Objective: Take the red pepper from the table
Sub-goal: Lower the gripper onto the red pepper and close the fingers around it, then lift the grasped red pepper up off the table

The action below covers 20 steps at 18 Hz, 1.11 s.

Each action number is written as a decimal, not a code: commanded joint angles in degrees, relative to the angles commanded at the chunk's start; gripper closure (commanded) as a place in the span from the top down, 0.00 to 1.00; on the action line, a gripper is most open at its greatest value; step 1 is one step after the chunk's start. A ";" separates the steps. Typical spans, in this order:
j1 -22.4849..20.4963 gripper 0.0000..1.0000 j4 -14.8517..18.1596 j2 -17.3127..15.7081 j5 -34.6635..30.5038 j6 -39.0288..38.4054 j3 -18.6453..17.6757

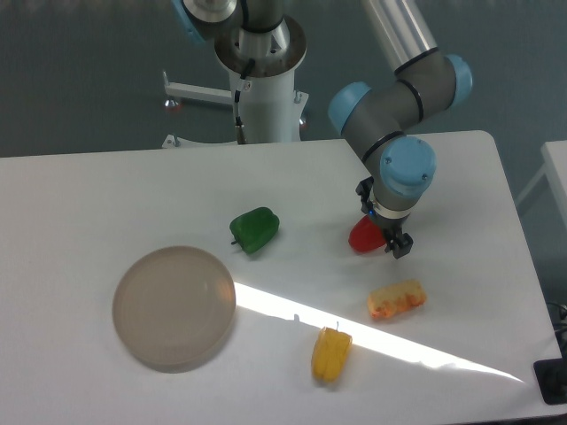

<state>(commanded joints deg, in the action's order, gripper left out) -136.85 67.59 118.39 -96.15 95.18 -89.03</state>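
Reaching down from the far side of the large white bench (106,186), the grey and blue robot arm sets its black two-finger end effector (383,232) over the small glossy red bell pepper (363,235). The pepper sits on the bench right of centre, showing mostly on the left side of the end effector, partly hidden behind it. One finger shows at the pepper's right edge and another dark part at its upper side, so the jaws appear to straddle it, but whether they press on it cannot be told from this view. The pepper looks rounded with no clear long axis, and its stem is not visible.

A green bell pepper (255,229) lies well apart to the left. An orange and white lumpy food piece (396,299) lies near, toward the front edge, and a yellow pepper (330,354) lies further front. A round opaque grey-brown plate (174,307) rests at front left. Straight upward looks like the freest path for a lift.
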 joint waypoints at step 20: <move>0.00 0.63 -0.09 0.26 0.09 0.53 -0.09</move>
<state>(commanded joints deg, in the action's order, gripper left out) -136.85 67.50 118.65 -96.06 95.71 -89.12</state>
